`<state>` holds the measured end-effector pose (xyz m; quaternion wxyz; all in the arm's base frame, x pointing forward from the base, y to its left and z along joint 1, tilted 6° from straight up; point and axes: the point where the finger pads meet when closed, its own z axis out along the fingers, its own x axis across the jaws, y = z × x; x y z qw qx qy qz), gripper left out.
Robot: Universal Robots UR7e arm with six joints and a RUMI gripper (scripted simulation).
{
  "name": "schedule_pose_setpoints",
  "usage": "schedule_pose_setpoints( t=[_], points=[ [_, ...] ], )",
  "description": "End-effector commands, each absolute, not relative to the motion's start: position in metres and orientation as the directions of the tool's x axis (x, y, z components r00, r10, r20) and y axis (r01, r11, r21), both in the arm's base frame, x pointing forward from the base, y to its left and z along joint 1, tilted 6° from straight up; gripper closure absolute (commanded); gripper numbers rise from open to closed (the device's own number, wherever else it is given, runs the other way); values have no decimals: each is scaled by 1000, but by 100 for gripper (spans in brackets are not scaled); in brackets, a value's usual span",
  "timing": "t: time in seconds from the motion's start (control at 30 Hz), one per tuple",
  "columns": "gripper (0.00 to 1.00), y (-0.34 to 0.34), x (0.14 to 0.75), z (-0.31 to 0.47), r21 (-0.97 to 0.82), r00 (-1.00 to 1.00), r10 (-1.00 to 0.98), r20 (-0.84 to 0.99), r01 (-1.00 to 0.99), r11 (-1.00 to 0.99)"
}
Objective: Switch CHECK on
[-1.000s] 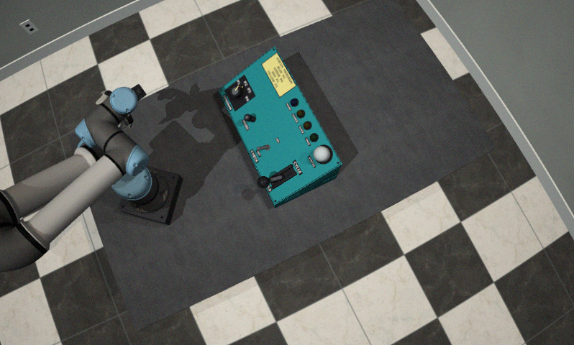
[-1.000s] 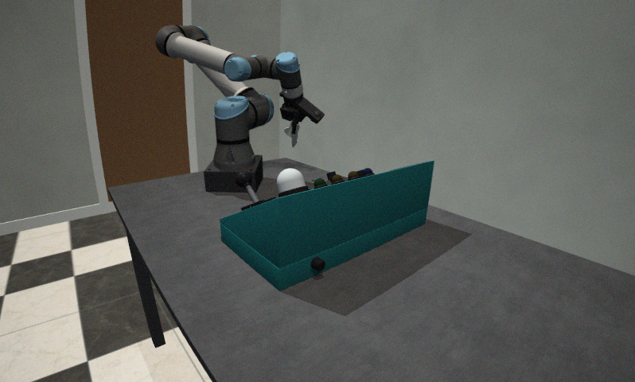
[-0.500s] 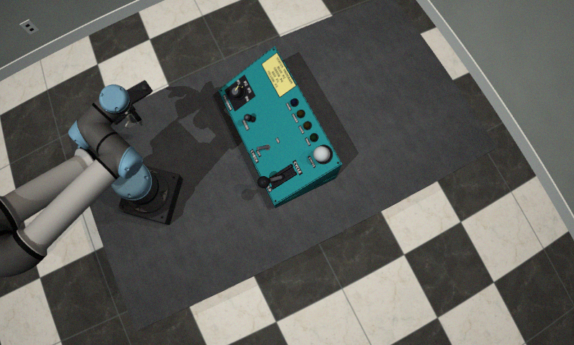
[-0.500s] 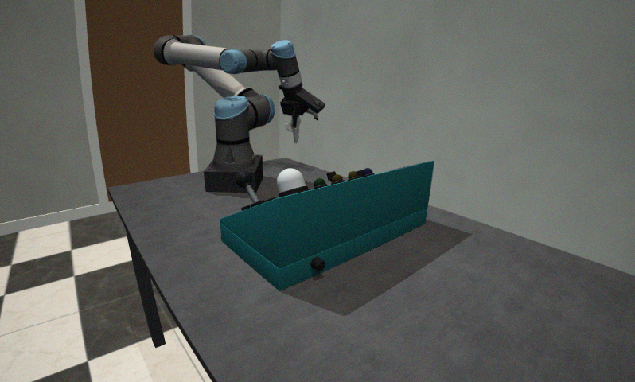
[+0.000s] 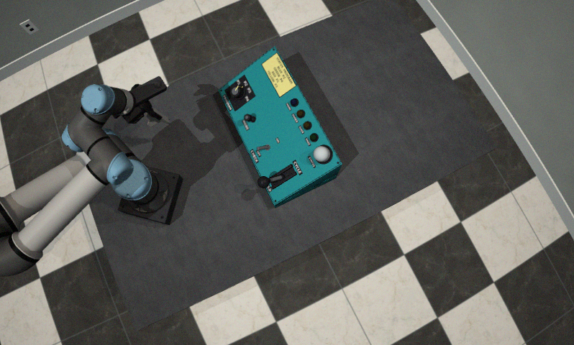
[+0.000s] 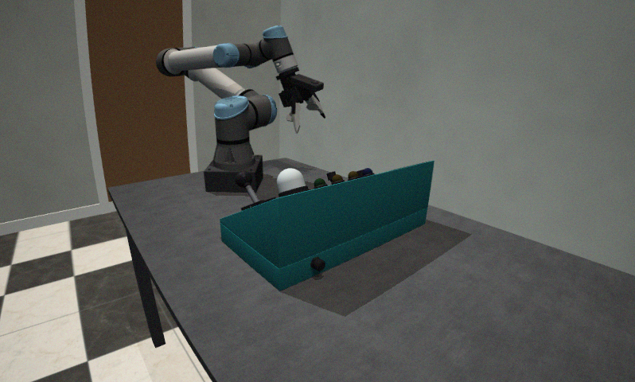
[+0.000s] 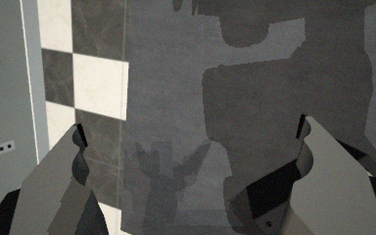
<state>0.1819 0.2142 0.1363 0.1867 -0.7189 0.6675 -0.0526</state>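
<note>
Grey-and-blue arm at left carries the gripper point(image 5: 149, 111) high above the desk point(image 5: 367, 106), fingers spread wide and holding nothing, well apart from the console. Centre: the teal console point(image 5: 277, 128) rests loose on the desk. Its CHECK switch point(image 5: 262, 148), a small grey toggle near the left edge, lies between the black knob point(image 5: 248, 117) and the ball-ended lever point(image 5: 262, 182). Judged stiff and small, the toggle suits a light fingertip flick; hard pushing would likely slide the console.
</note>
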Motion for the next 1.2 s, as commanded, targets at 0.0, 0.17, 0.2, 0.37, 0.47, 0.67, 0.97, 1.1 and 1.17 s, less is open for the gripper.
schedule_pose_setpoints(
  t=[0.0,0.17,0.2,0.37,0.47,0.67,0.97,1.1,1.17],
  points=[
    [0,176,232,154,-486,55,-996,-67,-874,-15],
    [0,169,241,159,-513,43,-998,-50,-858,-11],
    [0,163,250,163,-539,30,-999,-33,-842,-8],
    [0,158,257,168,-565,20,-1000,-18,-825,-6],
    [0,153,264,171,-585,10,-1000,-5,-811,-5],
    [0,140,282,181,-639,-21,-999,28,-769,-2],
    [0,130,297,188,-677,-45,-998,51,-736,-2],
    [0,125,304,192,-696,-57,-996,63,-718,-3],
    [0,121,309,195,-711,-68,-995,72,-703,-3]
  ],
)
